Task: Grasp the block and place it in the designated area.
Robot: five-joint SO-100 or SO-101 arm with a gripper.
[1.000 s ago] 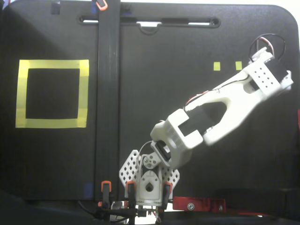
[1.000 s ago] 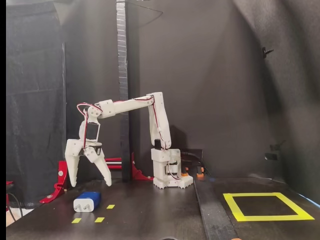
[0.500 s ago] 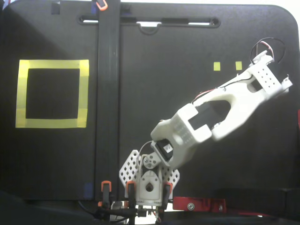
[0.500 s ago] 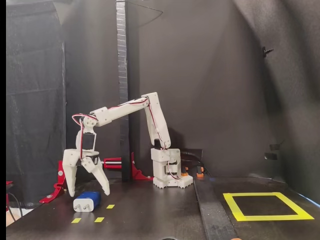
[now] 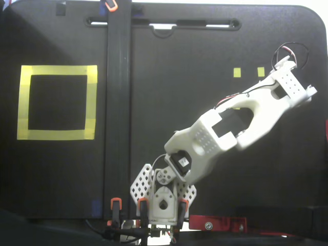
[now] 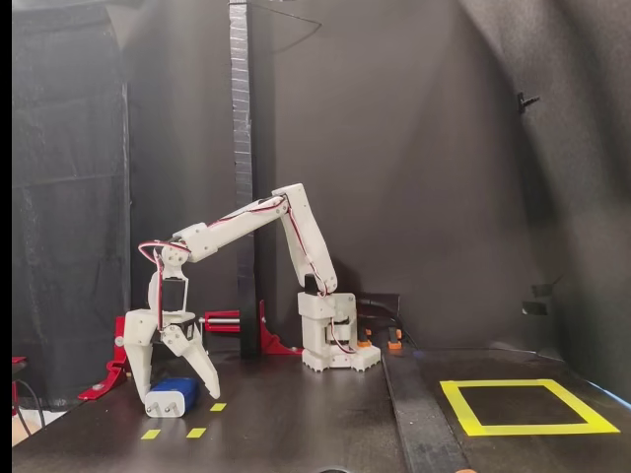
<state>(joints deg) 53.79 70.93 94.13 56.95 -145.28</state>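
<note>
The grasp is in hand: the gripper (image 6: 175,384) hangs with fingers spread astride the block (image 6: 172,397), and next must close before carrying it to the yellow tape square (image 6: 523,406).

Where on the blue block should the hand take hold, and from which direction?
Across its long flat sides, from above. The block lies flat on the table, prongs toward the camera in the fixed view, and the open hand already straddles it, one finger on each side.
</note>
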